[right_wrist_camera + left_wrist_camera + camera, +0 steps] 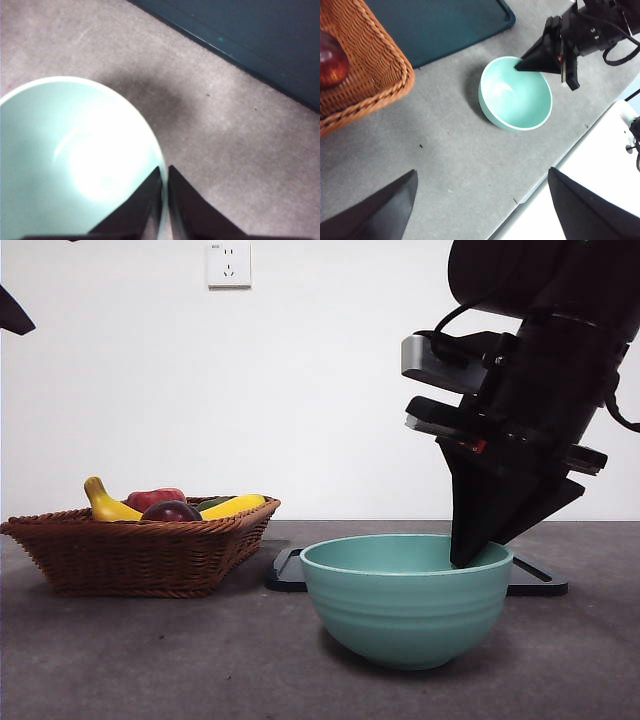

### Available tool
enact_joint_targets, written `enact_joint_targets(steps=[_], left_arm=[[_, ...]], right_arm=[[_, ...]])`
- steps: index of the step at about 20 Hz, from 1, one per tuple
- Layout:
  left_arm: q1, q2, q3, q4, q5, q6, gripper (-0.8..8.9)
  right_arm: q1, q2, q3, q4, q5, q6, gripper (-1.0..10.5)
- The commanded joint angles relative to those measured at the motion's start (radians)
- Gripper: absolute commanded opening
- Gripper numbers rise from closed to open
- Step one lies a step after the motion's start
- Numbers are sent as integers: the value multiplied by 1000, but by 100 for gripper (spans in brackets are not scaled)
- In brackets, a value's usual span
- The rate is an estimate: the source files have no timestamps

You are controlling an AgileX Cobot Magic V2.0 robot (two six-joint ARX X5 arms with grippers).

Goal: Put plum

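Note:
The plum (171, 511) lies dark maroon at the front of the wicker basket (140, 552). The teal bowl (405, 605) stands on the grey table to the basket's right, and nothing lies in it. My right gripper (468, 558) comes down from above and is shut on the bowl's rim (161, 200), one jaw inside and one outside. It also shows in the left wrist view (521, 65) at the bowl's edge (492, 112). My left gripper (482, 172) is open and empty, high above the table on the left.
The basket (380, 75) also holds two yellow bananas (105, 505), a red apple-like fruit (155, 497) and something green. A dark red fruit (330, 62) shows in it from the left wrist. A dark flat tray (535, 580) lies behind the bowl. The table's edge (545, 182) runs close by the bowl.

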Motion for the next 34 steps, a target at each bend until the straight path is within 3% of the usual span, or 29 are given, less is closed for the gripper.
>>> enact_joint_targets(steps=[1, 7, 12, 15, 21, 27, 34], left_arm=[[-4, 6, 23, 2, 6, 13, 405], [-4, 6, 23, -1, 6, 13, 405], [-4, 6, 23, -1, 6, 13, 405], [-4, 6, 23, -2, 6, 13, 405], [-4, 6, 23, -2, 6, 13, 405], [-4, 6, 23, -2, 6, 13, 405], [-4, 6, 23, -2, 6, 13, 405]], right_arm=[[7, 16, 5, 13, 1, 9, 10], [7, 17, 5, -3, 0, 10, 21], [7, 17, 5, -13, 0, 15, 241], [6, 14, 9, -11, 6, 15, 244], [4, -87, 95, -74, 107, 5, 245], [4, -267, 209, -195, 104, -5, 245], [5, -509, 219, -391, 81, 17, 244]])
